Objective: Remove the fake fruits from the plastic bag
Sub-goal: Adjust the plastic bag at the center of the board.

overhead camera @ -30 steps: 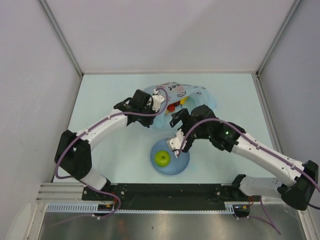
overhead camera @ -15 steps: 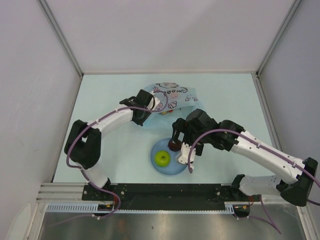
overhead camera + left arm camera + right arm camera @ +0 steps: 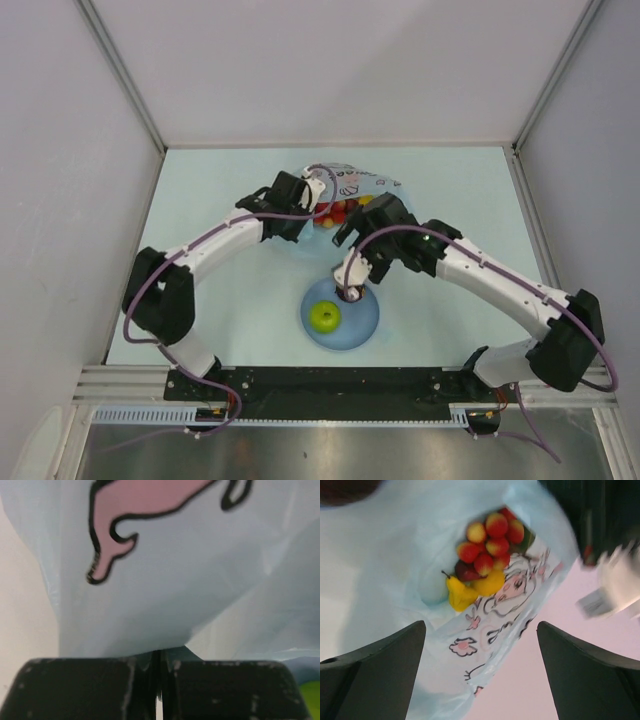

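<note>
The left gripper [image 3: 312, 198] is pinching the plastic bag [image 3: 362, 183] at its left edge, toward the far side of the table [image 3: 200, 200]. In the left wrist view its two black fingers [image 3: 90, 690] are pressing together, with only a thin fold of light-blue film caught between them, and the printed sheet is spreading out above them. The right gripper [image 3: 352, 222] is hovering just beside the bag's open mouth with its fingers [image 3: 370, 675] spread wide and gripping nothing. In the right wrist view the opening is lying ahead of the two fingertips and between them, and the fruits inside are sitting apart from both fingers. The yellow pear [image 3: 457, 592] and yellow lemon [image 3: 489, 584] are lying closest to the fingers, the dark red-purple fruit [image 3: 466, 571] is touching them just behind, and the bunch of red grapes [image 3: 490, 540] is piling up deeper in. Nearer the arm bases, well apart from the bag, the green apple [image 3: 324, 316] is resting on the round light-blue plate [image 3: 365, 325]. A dark fruit [image 3: 348, 293] is sitting at the plate's far rim.
</note>
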Robot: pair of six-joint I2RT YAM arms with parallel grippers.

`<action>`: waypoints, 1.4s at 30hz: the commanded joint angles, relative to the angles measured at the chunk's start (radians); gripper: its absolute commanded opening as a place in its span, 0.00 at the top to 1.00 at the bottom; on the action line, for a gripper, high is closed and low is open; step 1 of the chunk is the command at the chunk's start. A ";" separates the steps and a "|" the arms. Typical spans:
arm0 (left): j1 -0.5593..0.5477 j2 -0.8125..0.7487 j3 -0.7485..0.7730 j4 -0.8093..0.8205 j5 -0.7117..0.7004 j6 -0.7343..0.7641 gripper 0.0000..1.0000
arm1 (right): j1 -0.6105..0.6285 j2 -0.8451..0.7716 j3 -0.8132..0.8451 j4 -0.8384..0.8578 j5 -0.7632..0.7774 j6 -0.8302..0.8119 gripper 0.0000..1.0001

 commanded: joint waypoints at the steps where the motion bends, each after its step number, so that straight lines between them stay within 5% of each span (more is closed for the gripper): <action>1: -0.004 -0.185 -0.105 0.145 0.091 -0.046 1.00 | -0.097 0.044 0.041 0.445 -0.022 0.429 0.03; 7: -0.004 -0.254 -0.143 0.232 0.111 -0.008 1.00 | -0.209 0.027 0.069 0.787 -0.149 1.065 0.13; 12: -0.005 -0.259 -0.121 0.269 0.158 -0.035 1.00 | -0.261 0.116 0.071 0.879 -0.166 1.421 0.37; 18: -0.005 -0.250 -0.077 0.249 0.212 -0.038 1.00 | -0.327 0.289 0.071 0.769 -0.203 1.525 0.55; 21: -0.005 -0.251 -0.075 0.246 0.203 -0.044 1.00 | -0.403 0.358 0.045 0.835 0.022 1.606 0.54; 31: -0.025 -0.280 -0.038 0.215 0.402 -0.045 1.00 | -0.664 0.150 -0.144 0.747 0.240 1.630 0.58; 36: -0.057 -0.287 -0.057 0.215 0.407 -0.015 1.00 | -0.664 -0.045 -0.182 0.698 0.058 1.692 0.53; 42: -0.062 -0.290 -0.043 0.229 0.375 -0.092 1.00 | -0.485 -0.078 -0.182 0.666 -0.120 1.725 0.54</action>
